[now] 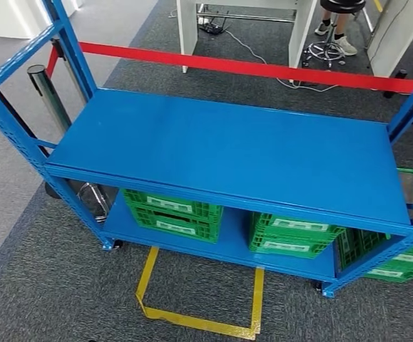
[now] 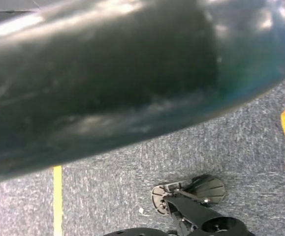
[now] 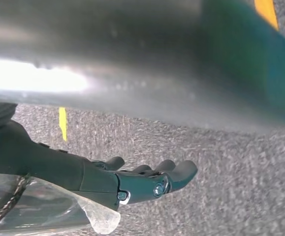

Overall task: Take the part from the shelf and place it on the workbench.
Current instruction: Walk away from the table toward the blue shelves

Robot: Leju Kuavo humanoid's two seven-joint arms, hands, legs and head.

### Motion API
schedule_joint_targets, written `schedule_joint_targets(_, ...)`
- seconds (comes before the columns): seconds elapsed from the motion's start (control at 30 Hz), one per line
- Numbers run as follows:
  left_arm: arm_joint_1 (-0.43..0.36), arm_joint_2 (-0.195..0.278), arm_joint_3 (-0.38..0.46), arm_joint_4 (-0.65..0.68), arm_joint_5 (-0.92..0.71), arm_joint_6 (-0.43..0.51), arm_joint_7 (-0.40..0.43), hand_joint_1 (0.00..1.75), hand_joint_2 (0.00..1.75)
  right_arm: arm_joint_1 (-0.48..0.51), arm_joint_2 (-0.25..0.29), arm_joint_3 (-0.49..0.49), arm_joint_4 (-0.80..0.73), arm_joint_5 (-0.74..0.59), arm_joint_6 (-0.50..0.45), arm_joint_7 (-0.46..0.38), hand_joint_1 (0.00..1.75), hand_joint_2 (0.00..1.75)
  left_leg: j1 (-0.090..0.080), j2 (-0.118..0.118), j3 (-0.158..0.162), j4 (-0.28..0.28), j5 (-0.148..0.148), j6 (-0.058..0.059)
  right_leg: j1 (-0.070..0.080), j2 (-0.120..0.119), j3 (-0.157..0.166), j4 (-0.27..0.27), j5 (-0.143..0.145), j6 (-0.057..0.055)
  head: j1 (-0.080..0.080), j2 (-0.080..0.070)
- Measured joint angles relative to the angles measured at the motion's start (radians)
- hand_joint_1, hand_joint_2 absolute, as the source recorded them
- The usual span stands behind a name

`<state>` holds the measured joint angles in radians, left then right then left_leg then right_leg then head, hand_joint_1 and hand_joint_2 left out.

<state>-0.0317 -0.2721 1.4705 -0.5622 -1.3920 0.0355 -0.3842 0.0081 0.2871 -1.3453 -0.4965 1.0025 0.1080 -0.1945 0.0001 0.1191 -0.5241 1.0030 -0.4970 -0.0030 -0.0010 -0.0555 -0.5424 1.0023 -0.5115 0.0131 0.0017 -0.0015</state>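
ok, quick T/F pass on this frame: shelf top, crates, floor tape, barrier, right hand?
1. The blue shelf's top deck carries a part. False: the deck is bare.
2. Green crates sit on the lower deck. True.
3. Yellow tape marks a box on the carpet in front of the shelf. True.
4. A red barrier band runs behind the shelf. True.
5. The right hand grips a green crate. False: its fingers lie stretched out over the carpet with no crate in them.
6. The crates are stacked on the top deck. False: they are underneath it.
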Motion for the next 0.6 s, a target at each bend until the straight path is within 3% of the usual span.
schedule_joint_targets(0.03, -0.002, 0.000, 0.000, -0.001, 0.000, 0.000, 0.000, 0.00, 0.00, 0.002, 0.000, -0.001, -0.001, 0.000, 0.000, 0.000, 0.00, 0.00, 0.002, -0.006, 0.001, 0.003, -0.005, -0.005, -0.001, 0.007, 0.001, -0.002, 0.001, -0.005, 0.000, 0.000)
schedule_joint_targets(0.1, -0.002, 0.000, 0.000, -0.003, 0.000, 0.000, -0.001, 0.00, 0.00, 0.004, 0.002, -0.003, -0.003, 0.000, 0.000, 0.000, 0.00, 0.00, 0.006, -0.046, -0.014, 0.051, -0.044, -0.016, -0.006, 0.025, 0.006, -0.005, 0.007, -0.016, -0.004, 0.000)
schedule_joint_targets(0.17, 0.002, 0.000, 0.001, -0.005, 0.000, 0.000, -0.001, 0.00, 0.00, 0.002, 0.002, -0.004, -0.004, 0.000, 0.000, 0.000, 0.00, 0.00, 0.008, -0.093, -0.065, 0.174, -0.110, -0.020, -0.006, 0.047, 0.006, -0.005, 0.011, -0.025, -0.008, 0.000)
schedule_joint_targets(0.2, 0.004, 0.000, 0.001, -0.005, 0.000, 0.000, -0.001, 0.00, 0.00, 0.001, 0.003, -0.004, -0.005, 0.000, 0.000, 0.000, 0.00, 0.00, 0.008, -0.103, -0.095, 0.239, -0.134, -0.020, -0.005, 0.060, 0.005, -0.004, 0.012, -0.027, -0.007, 0.000)
schedule_joint_targets(0.23, 0.006, -0.001, 0.001, -0.005, 0.000, 0.000, -0.001, 0.00, 0.00, 0.001, 0.003, -0.004, -0.005, 0.001, 0.001, 0.000, 0.00, 0.00, 0.008, -0.107, -0.115, 0.280, -0.140, -0.019, -0.004, 0.073, 0.005, -0.004, 0.013, -0.028, -0.008, 0.000)
schedule_joint_targets(0.27, 0.007, -0.001, 0.002, -0.005, 0.000, 0.000, -0.001, 0.00, 0.00, 0.002, 0.003, -0.004, -0.005, 0.001, 0.001, 0.000, 0.00, 0.00, 0.008, -0.109, -0.121, 0.287, -0.126, -0.017, -0.003, 0.086, 0.007, -0.004, 0.013, -0.028, -0.008, 0.000)
schedule_joint_targets(0.3, 0.008, -0.001, 0.002, -0.006, 0.000, 0.000, -0.001, 0.00, 0.00, 0.003, 0.004, -0.004, -0.008, 0.002, 0.000, 0.001, 0.00, 0.00, 0.008, -0.111, -0.110, 0.252, -0.092, -0.013, -0.002, 0.095, 0.009, -0.004, 0.013, -0.028, -0.008, 0.000)
schedule_joint_targets(0.37, 0.006, -0.001, 0.002, -0.010, 0.000, 0.000, -0.001, 0.00, 0.00, 0.005, 0.010, -0.004, -0.019, 0.009, 0.001, 0.009, 0.00, 0.00, 0.005, -0.119, -0.062, 0.122, -0.015, -0.001, 0.002, 0.110, 0.013, -0.003, 0.011, -0.027, -0.008, 0.000)
schedule_joint_targets(0.4, 0.004, -0.001, 0.002, -0.013, -0.001, 0.000, -0.001, 0.00, 0.00, 0.006, 0.014, -0.004, -0.027, 0.013, 0.002, 0.014, 0.00, 0.00, 0.004, -0.123, -0.040, 0.063, 0.007, 0.004, 0.004, 0.114, 0.012, -0.001, 0.009, -0.025, -0.008, 0.000)
schedule_joint_targets(0.47, 0.001, -0.003, 0.002, -0.018, -0.001, 0.000, -0.001, 0.00, 0.00, 0.008, 0.023, -0.005, -0.043, 0.017, 0.005, 0.022, 0.00, 0.00, 0.004, -0.130, -0.025, 0.011, 0.016, 0.004, 0.007, 0.118, 0.006, 0.004, 0.006, -0.021, -0.007, 0.000)
schedule_joint_targets(0.57, 0.002, -0.006, 0.003, -0.023, -0.001, 0.000, -0.001, 0.00, 0.00, 0.010, 0.029, -0.008, -0.058, 0.020, 0.006, 0.025, 0.00, 0.00, 0.002, -0.131, -0.026, 0.005, 0.016, -0.002, 0.005, 0.115, -0.003, 0.002, 0.004, -0.022, -0.007, 0.000)
schedule_joint_targets(0.6, 0.003, -0.006, 0.004, -0.025, -0.001, 0.000, -0.001, 0.00, 0.44, 0.009, 0.031, -0.008, -0.062, 0.021, 0.007, 0.025, 0.00, 0.00, 0.001, -0.131, -0.026, 0.005, 0.016, 0.000, 0.004, 0.114, -0.005, 0.001, 0.005, -0.020, -0.007, 0.000)
